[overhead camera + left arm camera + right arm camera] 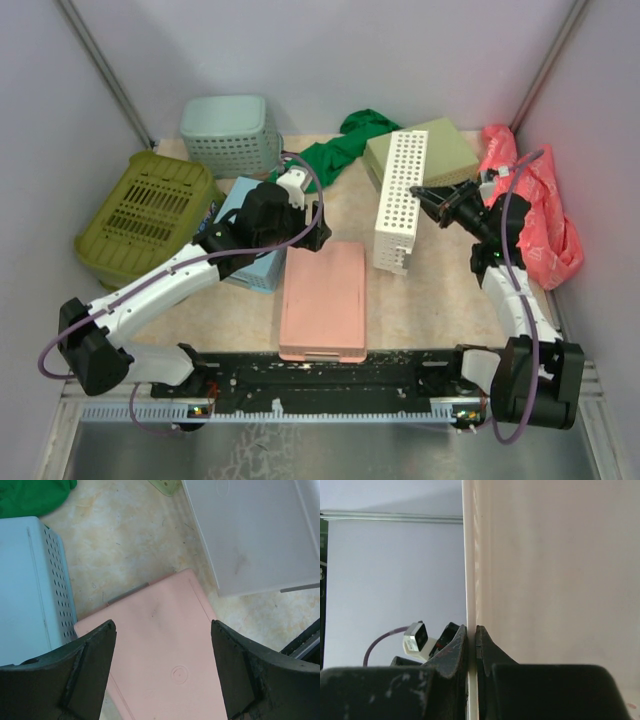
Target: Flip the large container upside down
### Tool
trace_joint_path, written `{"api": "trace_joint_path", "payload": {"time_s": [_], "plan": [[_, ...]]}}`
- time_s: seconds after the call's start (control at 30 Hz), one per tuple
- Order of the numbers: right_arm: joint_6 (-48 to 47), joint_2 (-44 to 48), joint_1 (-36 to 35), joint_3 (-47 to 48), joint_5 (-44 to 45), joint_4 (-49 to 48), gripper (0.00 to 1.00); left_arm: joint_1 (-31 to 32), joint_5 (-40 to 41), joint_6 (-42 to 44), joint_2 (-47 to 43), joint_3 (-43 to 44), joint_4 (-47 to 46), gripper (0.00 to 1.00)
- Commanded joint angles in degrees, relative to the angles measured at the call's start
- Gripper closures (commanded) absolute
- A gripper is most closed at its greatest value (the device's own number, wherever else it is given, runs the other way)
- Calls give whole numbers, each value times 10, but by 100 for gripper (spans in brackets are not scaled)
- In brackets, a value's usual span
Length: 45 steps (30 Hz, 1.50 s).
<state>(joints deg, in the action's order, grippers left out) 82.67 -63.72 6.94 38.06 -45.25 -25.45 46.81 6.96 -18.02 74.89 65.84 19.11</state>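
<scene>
- Pink tray (323, 305): nearest item, lies flat at the middle of the table (440, 300), just beyond the arm bases.
- Left gripper (162, 630): hangs over the far end of the pink tray. Jaws spread wide, released, nothing between them. The wrist view shows bare tray surface below the gap.
- Light blue basket (262, 268): just left of the pink tray, partly under the left arm. Dotted side wall faces the tray.
- Large container (white perforated bin (400, 200)): held up in the air on its side right of centre, hole-patterned face up toward the camera.
- Right gripper (422, 198): clenched on a thin wall of the white perforated bin. In the wrist view the fingers (455, 645) pinch the pale edge from both sides.
- Olive-green basket (150, 215): at the left side of the table by the left wall, well apart from both grippers. Its slotted face points up toward the camera. I cannot tell whether it is base-up or mouth-up. It lies beside the light blue basket and just in front of the teal basket (230, 135).
- Far row: teal basket at back left, green cloth (340, 150) bunched at back centre, and a sage-green box (445, 150) behind the white bin.
- Red plastic bag (535, 215): crumpled along the right wall.
</scene>
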Motion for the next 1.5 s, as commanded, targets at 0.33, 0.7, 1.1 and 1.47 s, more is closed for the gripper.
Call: {"api": "trace_joint_path", "payload": {"time_s": [0.33,0.7,1.1,1.47], "plan": [[55,40,4,-85,-53,-109,100,-2,-3,-1,1,-4,-9,18],[58,65,8,-110,-70,-91,100,-2,-12,1,12,5,-11,18],[-46,140,8,-115,-64,104,100,-2,-23,0,29,11,-16,18],[-71,122,43,-119,-95,125,100,-3,-28,3,34,15,-15,18]]}}
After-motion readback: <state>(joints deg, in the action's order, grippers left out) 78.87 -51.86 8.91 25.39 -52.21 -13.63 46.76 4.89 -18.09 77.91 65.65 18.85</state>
